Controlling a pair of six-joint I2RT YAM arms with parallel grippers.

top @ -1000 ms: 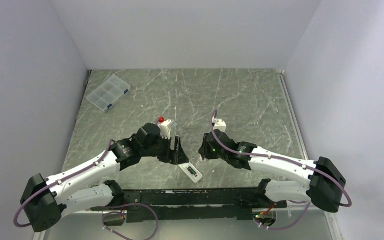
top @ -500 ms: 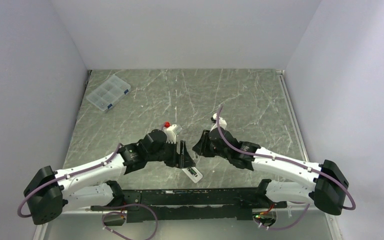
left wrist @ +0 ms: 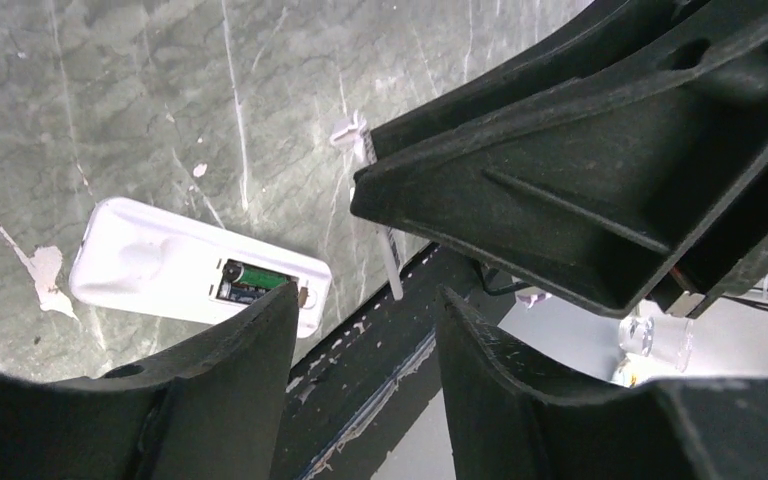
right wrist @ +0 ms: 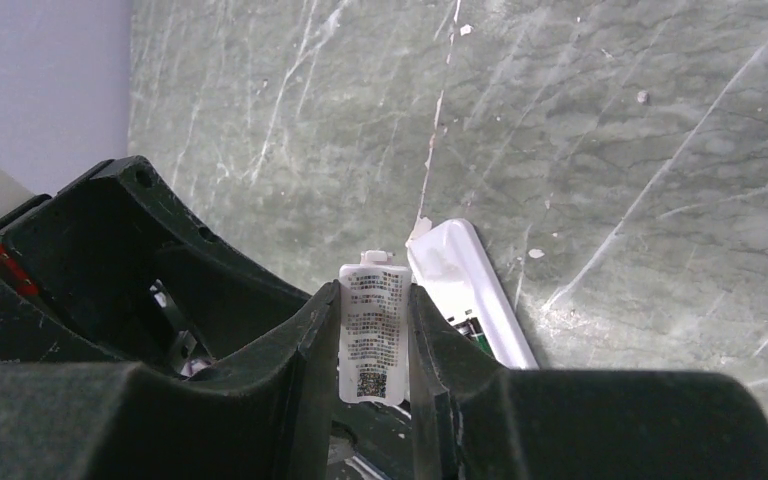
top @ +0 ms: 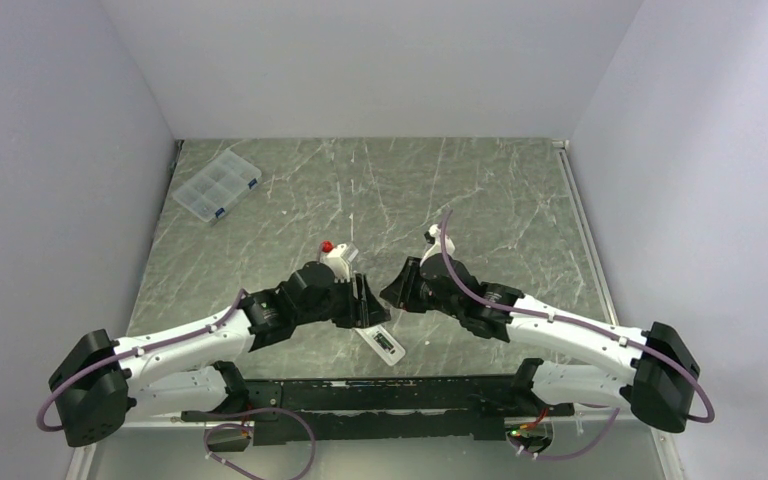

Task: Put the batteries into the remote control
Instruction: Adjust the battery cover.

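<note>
White remote control (left wrist: pixel 160 262) flat on the table (left wrist: pixel 110 100), back up; recess uncovered, a greenish battery (left wrist: pixel 257 277) inside

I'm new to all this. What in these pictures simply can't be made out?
- Left wrist view: a finger of the left hand covers part of the recess of the remote control; one battery shows, a second cannot be told.
- Right wrist view: the right hand, gripping the white cover, hides the remote control's near end.
- Top view: the contents of the clear box are too small to tell.
</note>
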